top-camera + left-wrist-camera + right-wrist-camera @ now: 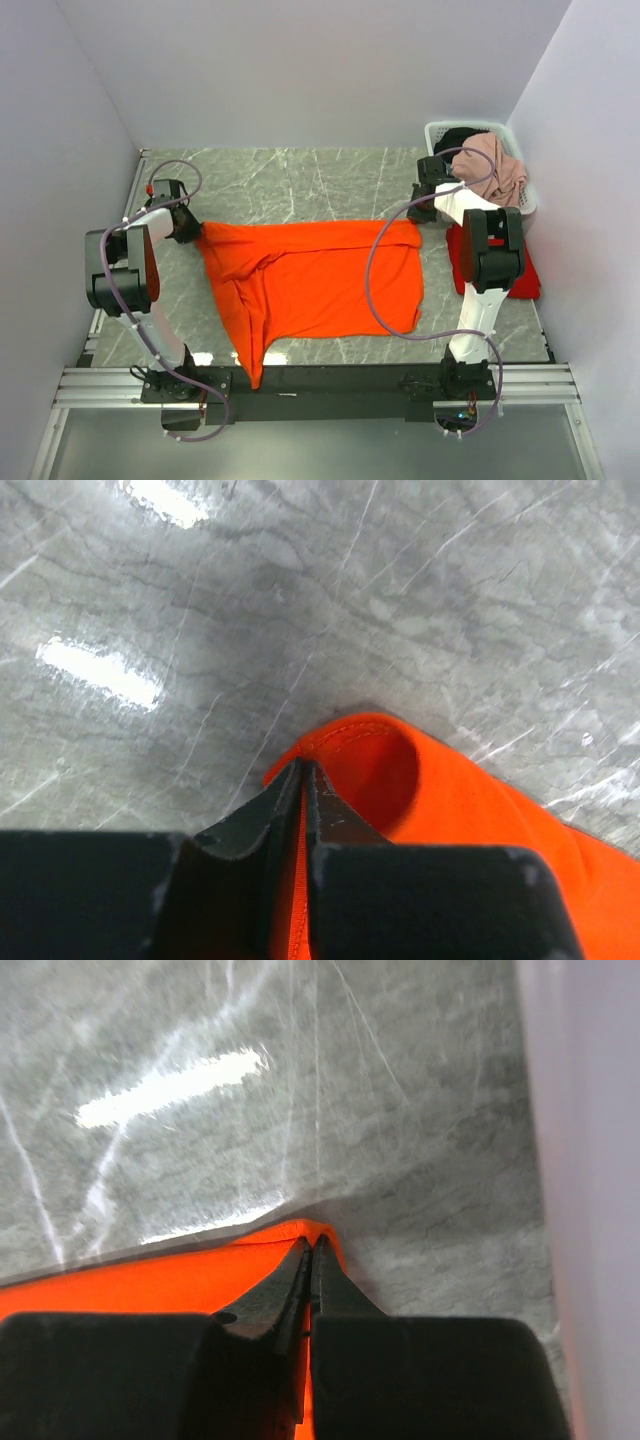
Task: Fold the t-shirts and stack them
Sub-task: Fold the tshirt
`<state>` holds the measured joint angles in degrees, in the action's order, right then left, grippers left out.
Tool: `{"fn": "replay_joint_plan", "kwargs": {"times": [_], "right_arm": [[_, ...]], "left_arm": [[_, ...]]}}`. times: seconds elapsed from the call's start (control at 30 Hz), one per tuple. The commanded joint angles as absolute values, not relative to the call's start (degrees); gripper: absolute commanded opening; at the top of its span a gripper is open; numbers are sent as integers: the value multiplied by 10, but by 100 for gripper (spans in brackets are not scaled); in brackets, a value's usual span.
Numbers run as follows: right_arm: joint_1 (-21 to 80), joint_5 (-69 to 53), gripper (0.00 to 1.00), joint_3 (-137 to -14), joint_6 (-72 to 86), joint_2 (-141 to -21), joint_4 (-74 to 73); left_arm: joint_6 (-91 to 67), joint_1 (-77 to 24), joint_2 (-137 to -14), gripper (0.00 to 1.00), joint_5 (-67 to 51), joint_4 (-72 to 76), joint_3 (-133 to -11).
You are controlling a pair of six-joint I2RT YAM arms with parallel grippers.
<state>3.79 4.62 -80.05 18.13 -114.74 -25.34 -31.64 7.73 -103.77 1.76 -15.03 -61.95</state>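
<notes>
The bright orange t-shirt (320, 275) lies spread across the marble table, one end trailing to the near edge. My left gripper (192, 228) is shut on its far left corner; in the left wrist view orange cloth (450, 790) is pinched between the black fingers (345, 815). My right gripper (423, 214) is shut on the far right corner, and the right wrist view shows the orange hem (180, 1275) clamped at the fingertips (335, 1280). A deeper red t-shirt (524, 275) lies folded at the right, partly under the right arm.
A white laundry basket (438, 132) holding pink and dark clothes (495, 165) stands at the back right corner. White walls close in the table on the left, back and right. The arms' bases sit on a metal rail (320, 385) at the near edge.
</notes>
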Motion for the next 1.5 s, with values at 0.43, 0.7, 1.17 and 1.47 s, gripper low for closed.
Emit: {"fn": "replay_joint_plan", "kwargs": {"times": [0.43, 0.7, 1.17, 1.47], "right_arm": [[32, 53, 0, -834, 166, -1160, -252], [31, 50, 0, -840, 166, -1161, -254], [31, 71, 0, -839, 158, -1160, -255], [29, 79, 0, -858, 153, -1167, -259]], "left_arm": [[-401, 79, -904, 42, -35, -114, -540], [-403, 68, -940, 43, -75, -110, -544], [-382, 62, -978, 1, -13, -148, -582], [-341, 66, -993, 1, 33, -217, -641]]}}
